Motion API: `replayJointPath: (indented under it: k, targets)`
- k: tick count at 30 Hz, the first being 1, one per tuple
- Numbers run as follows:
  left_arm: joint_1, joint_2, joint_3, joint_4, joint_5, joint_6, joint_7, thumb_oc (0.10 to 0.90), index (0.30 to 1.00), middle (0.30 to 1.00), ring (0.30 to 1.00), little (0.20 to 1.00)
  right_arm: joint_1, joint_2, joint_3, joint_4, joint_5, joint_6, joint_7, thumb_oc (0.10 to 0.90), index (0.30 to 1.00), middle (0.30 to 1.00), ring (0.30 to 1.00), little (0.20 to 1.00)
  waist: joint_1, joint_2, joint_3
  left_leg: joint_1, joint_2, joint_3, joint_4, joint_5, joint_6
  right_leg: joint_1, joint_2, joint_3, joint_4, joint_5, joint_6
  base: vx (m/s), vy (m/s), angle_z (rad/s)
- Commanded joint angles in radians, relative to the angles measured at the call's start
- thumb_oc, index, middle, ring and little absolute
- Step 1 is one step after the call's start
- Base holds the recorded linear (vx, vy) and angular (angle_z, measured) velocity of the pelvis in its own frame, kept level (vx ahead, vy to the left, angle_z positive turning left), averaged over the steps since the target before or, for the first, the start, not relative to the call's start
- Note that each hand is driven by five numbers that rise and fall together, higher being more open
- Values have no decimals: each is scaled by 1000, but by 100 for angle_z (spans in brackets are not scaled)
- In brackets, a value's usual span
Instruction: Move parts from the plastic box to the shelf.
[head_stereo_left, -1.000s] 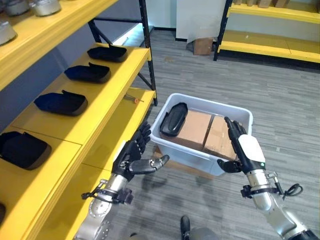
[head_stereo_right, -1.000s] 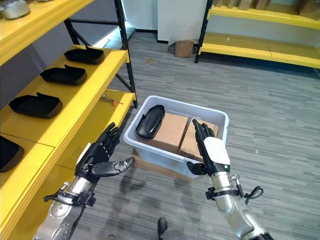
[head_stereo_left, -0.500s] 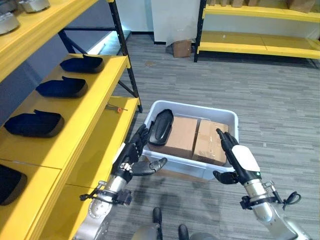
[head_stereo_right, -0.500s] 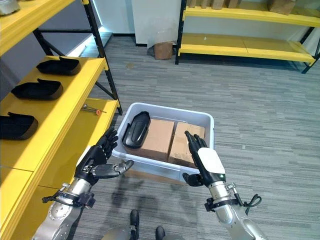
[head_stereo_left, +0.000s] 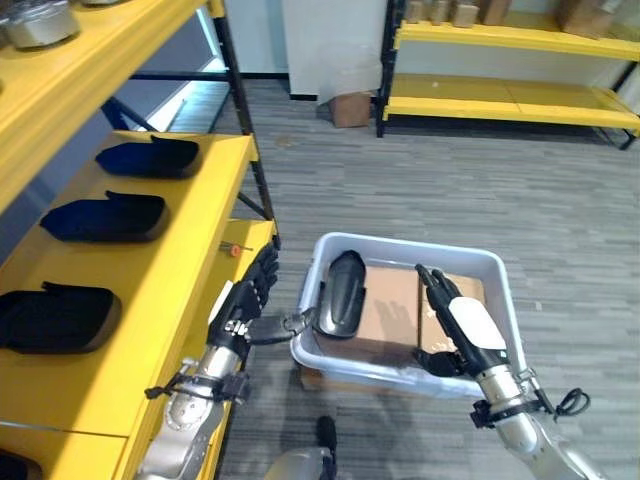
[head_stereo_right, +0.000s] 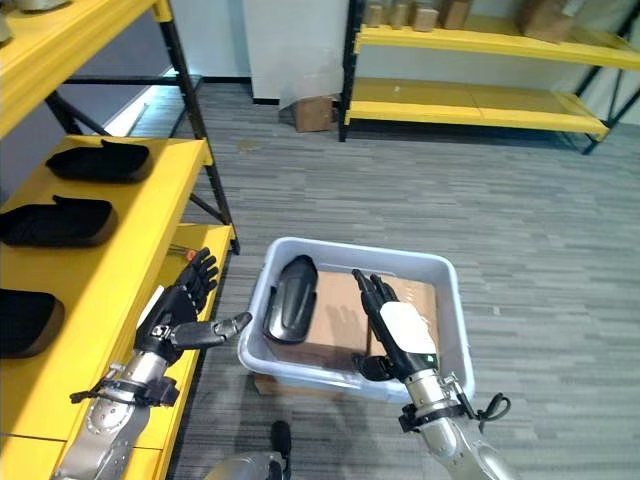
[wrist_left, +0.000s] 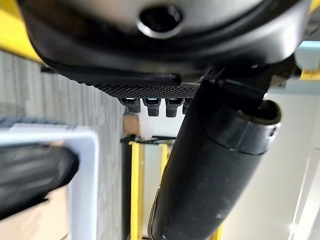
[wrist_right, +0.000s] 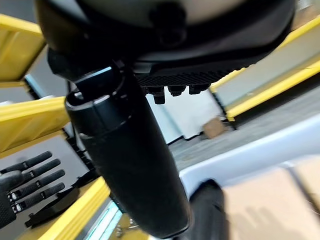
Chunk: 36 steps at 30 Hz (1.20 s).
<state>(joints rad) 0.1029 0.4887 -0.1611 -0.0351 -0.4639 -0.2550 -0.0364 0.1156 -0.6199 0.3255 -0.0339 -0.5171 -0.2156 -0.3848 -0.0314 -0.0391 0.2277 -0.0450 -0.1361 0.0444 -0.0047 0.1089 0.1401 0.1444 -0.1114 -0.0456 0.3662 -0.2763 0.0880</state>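
A pale plastic box (head_stereo_left: 500, 290) stands on a brown cardboard base before me, holding two cardboard cartons (head_stereo_left: 395, 310) and one black moulded part (head_stereo_left: 342, 292) leaning at its left end. My left hand (head_stereo_left: 243, 305) hovers open beside the box's left wall, its thumb pointing at the part, touching nothing. Over the right carton my right hand (head_stereo_left: 462, 325) is open too, fingers straight, empty. The yellow shelf (head_stereo_left: 175, 260) at the left carries at least four similar black parts (head_stereo_left: 105, 217). In the left wrist view the part (wrist_left: 30, 175) and the box rim (wrist_left: 82, 185) show past the thumb.
An upper yellow shelf board (head_stereo_left: 90, 65) overhangs the left, with a black upright post (head_stereo_left: 245, 140) at the shelf's end. A small orange-handled tool (head_stereo_left: 233, 250) lies on a lower board. A second yellow rack (head_stereo_left: 500, 95) and a small carton (head_stereo_left: 348, 108) stand across the grey floor.
The camera has swung, so the whole scene shifted. Both hands stay open and now sit closer to the box, the right one over the carton, the left one by the left wall.
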Motion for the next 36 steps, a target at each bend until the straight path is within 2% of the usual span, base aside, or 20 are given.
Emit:
replayJointPath:
  k: [1, 2, 3, 5, 7, 10, 14, 16, 19, 22, 25, 29, 34, 36]
  targets:
    - [-11, 9, 18, -112, 6, -97, -50, 900, 1000, 1000, 1000, 1000, -111, -15, -72, -25, -30, -15, -75, 900, 1000, 1000, 1000, 1000, 12, 4, -53, 12, 105, 46, -23, -110, -72, -85, 47, -55, 72, 190, 30, 75, 91, 19]
    - [-9, 10, 19, -115, 13, -98, -48, 900, 1000, 1000, 1000, 1000, -115, -11, -75, -15, -44, -18, -75, 900, 1000, 1000, 1000, 1000, 11, 5, -48, 26, 107, 48, -29, -115, -66, -131, 41, -63, 125, 212, 40, 71, 17, 17]
    - [-12, 16, 23, -117, 5, -93, -45, 900, 1000, 1000, 1000, 1000, -123, -13, -79, 3, -47, -32, -75, 900, 1000, 1000, 1000, 1000, 9, 8, -39, 44, 113, 48, -34, -119, -70, -178, 37, -75, 116, 205, 37, 124, -70, 18]
    - [-26, 25, 28, -105, -9, -94, -40, 900, 1000, 1000, 1000, 1000, -139, -36, -85, 16, -32, -43, -67, 900, 1000, 1000, 1000, 1000, 7, 5, -30, 70, 128, 44, -38, -124, -86, -196, 23, -81, -60, 211, 31, 105, -184, 8]
    - [-19, 29, 30, -108, 1, -100, -37, 900, 1000, 1000, 1000, 1000, -146, -39, -78, 8, -30, -28, -59, 900, 1000, 1000, 1000, 1000, 4, 1, -15, 99, 143, 36, -46, -135, -89, -207, 10, -65, -132, 270, 49, 78, -177, -5]
    - [-13, 29, 31, -119, -8, -85, -39, 900, 1000, 1000, 1000, 1000, -142, -50, -78, 14, -17, -37, -36, 900, 1000, 1000, 1000, 1000, 8, -3, -23, 110, 163, 25, -64, -125, -108, -167, 23, -59, -213, 242, 38, 63, -151, 0]
    - [2, 24, 20, -132, -5, -79, -21, 900, 1000, 1000, 1000, 1000, -145, -71, -63, 21, -23, -41, -8, 900, 1000, 1000, 1000, 1000, 22, -12, -36, 103, 169, 13, -72, -115, -127, -117, 26, -69, -294, 245, 26, 46, -138, 6]
    - [27, 22, 22, -133, -15, -88, -45, 900, 1000, 1000, 1000, 1000, -150, -94, -45, 18, -32, -32, 12, 900, 1000, 1000, 1000, 1000, 36, -15, -46, 97, 174, 5, -74, -112, -141, -76, 29, -84, -336, 241, 15, 58, -140, 7]
    - [47, 29, 37, -138, -29, -91, -56, 900, 1000, 1000, 1000, 1000, -142, -122, -46, 18, -52, 17, 5, 900, 1000, 1000, 1000, 1000, 43, -14, -47, 96, 184, -1, -74, -108, -150, -54, 29, -99, -352, 236, 8, 28, -79, 9]
    - [52, 32, 38, -142, -32, -88, -52, 900, 1000, 1000, 1000, 1000, -143, -124, -50, 17, -34, 26, 9, 900, 1000, 1000, 1000, 1000, 43, -14, -47, 97, 188, -2, -75, -107, -153, -49, 30, -100, -356, 235, 6, 14, -28, -1]
    - [65, 35, 43, -147, -36, -76, -49, 900, 1000, 1000, 1000, 1000, -154, -134, -49, 7, -53, 9, 50, 900, 1000, 1000, 1000, 1000, 48, -14, -48, 98, 196, -7, -75, -104, -160, -37, 31, -108, -360, 230, 3, 36, -46, -4]
    - [70, 38, 46, -148, -39, -63, -62, 900, 1000, 1000, 1000, 1000, -183, -161, -21, -7, -90, -46, 97, 900, 1000, 1000, 1000, 1000, 62, -16, -48, 92, 201, -14, -72, -99, -167, -30, 33, -119, -363, 225, -3, 37, -47, 0]
    - [59, 47, 24, -141, -42, -60, -74, 900, 1000, 1000, 1000, 1000, -260, -194, 55, 13, -117, -82, 135, 900, 1000, 1000, 1000, 1000, 90, -20, -33, 61, 204, -29, -66, -86, -175, -34, 43, -128, -357, 211, -15, 14, -81, 11]
    - [40, 55, 7, -130, -41, -75, -84, 900, 1000, 1000, 1000, 1000, -313, -203, 106, 66, -162, -87, 116, 900, 1000, 1000, 1000, 1000, 107, -20, -10, 25, 207, -45, -45, -78, -180, -54, 49, -133, -338, 202, -24, -56, -106, 19]
